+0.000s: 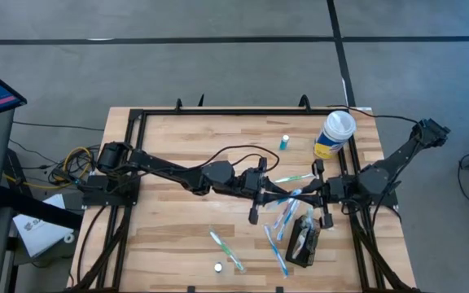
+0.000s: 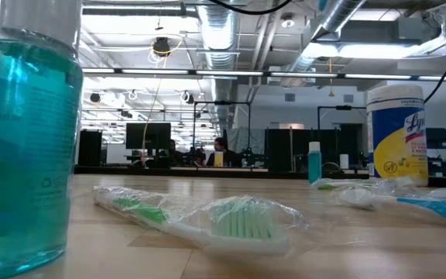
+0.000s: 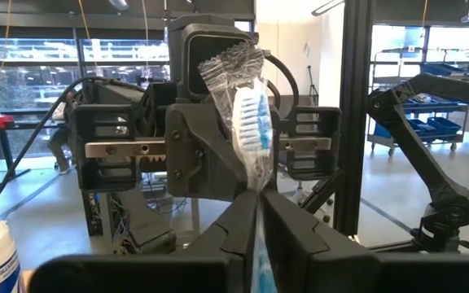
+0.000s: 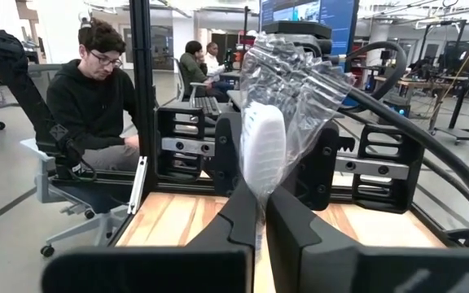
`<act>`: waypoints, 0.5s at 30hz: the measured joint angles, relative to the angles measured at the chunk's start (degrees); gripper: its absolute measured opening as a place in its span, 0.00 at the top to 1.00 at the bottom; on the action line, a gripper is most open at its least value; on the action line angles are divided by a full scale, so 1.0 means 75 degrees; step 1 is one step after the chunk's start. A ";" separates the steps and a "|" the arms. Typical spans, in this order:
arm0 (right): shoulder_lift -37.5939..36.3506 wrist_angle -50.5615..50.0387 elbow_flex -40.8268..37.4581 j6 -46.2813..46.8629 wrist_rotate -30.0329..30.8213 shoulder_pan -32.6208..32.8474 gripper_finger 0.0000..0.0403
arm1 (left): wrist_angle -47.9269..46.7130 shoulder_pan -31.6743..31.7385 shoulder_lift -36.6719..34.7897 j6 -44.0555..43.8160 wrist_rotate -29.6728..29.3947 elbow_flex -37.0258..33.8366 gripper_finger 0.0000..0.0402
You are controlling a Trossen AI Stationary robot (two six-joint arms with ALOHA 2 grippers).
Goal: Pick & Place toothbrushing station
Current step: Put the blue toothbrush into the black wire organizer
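Mouthwash bottle cut off by frame edge.

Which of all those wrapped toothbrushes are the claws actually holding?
The blue-bristled toothbrush in clear plastic wrap, pinched between both the left claw and the right claw above the table; the other wrapped toothbrushes lie flat on the wood.

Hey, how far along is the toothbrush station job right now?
Done: the black holder seems to have something pale in it; I cannot tell what. In hand: the left gripper and the right gripper are both shut on one wrapped toothbrush above the table. Left: that brush is not yet in the holder, and a green toothbrush lies loose to its left.
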 joint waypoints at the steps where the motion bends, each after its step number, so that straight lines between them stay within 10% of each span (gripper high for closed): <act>1: -0.0004 0.0000 0.0000 0.0000 0.0000 0.0000 1.00 | -0.0004 -0.0001 -0.0004 0.0000 0.0014 0.0000 0.92; 15: -0.0010 -0.0205 0.0000 0.0079 0.0035 0.0015 1.00 | -0.0545 -0.0041 -0.0157 -0.0001 0.0026 -0.0003 0.74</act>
